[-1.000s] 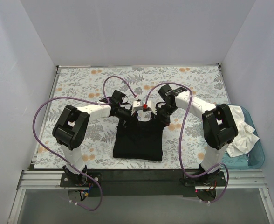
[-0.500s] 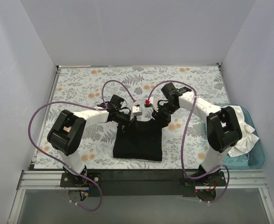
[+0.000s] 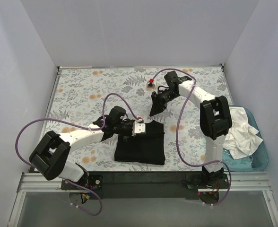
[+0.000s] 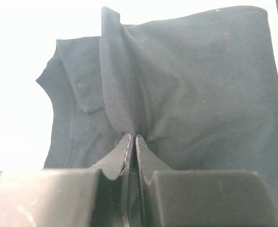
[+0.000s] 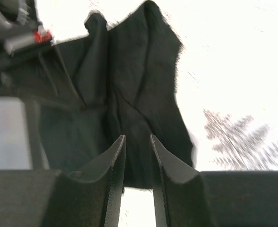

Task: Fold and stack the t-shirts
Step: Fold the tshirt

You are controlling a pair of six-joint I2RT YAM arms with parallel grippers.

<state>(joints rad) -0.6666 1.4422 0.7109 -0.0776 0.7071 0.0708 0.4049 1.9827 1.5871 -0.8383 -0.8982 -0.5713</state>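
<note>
A black t-shirt point(image 3: 141, 147) lies partly folded near the front middle of the table. My left gripper point(image 3: 145, 128) is shut on a pinched ridge of its cloth near the far edge; the left wrist view shows the jaws point(image 4: 132, 137) closed on the black t-shirt point(image 4: 200, 85). My right gripper point(image 3: 154, 109) hangs above the table just beyond the shirt, with its jaws slightly apart and empty. In the right wrist view the right gripper point(image 5: 136, 137) points at the black t-shirt point(image 5: 139, 71). White t-shirts point(image 3: 240, 130) lie crumpled at the right.
A grey-and-orange floral sheet point(image 3: 82, 85) covers the table. A teal tub point(image 3: 261, 160) at the right edge holds the white shirts. White walls close in the left, back and right. Purple cables loop off both arms.
My right gripper has let go of the shirt and moved back and up, away from it. My left gripper has moved toward the front and closed on the cloth.
</note>
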